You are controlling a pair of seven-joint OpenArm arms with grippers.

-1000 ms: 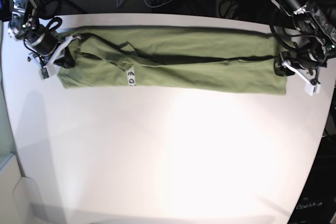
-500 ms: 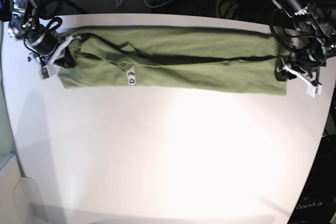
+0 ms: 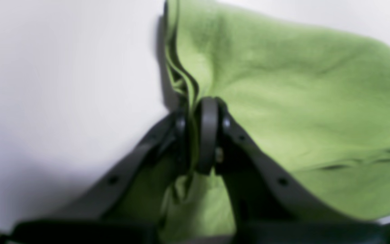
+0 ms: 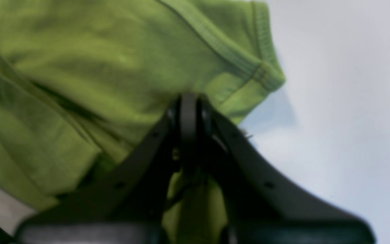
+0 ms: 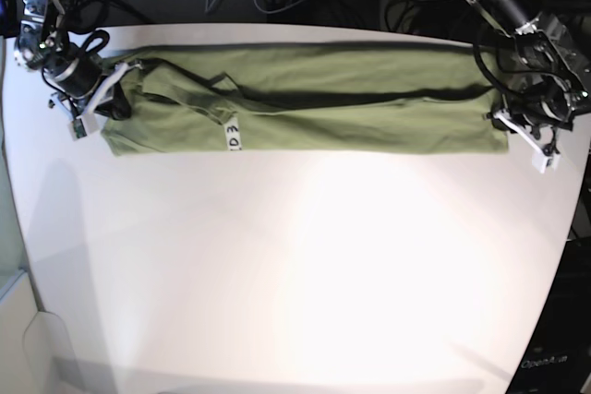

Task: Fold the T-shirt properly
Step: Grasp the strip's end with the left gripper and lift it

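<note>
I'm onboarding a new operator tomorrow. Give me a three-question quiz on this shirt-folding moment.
1. True or false: the T-shirt lies as a long band across the white table.
2. What does the left pincer clamp? A) bare table B) a bunched edge of the shirt C) a cable
3. Fill in: the right pincer is shut on cloth near a ribbed ____.

Key: 1 true; 2 B; 3 hem.
</note>
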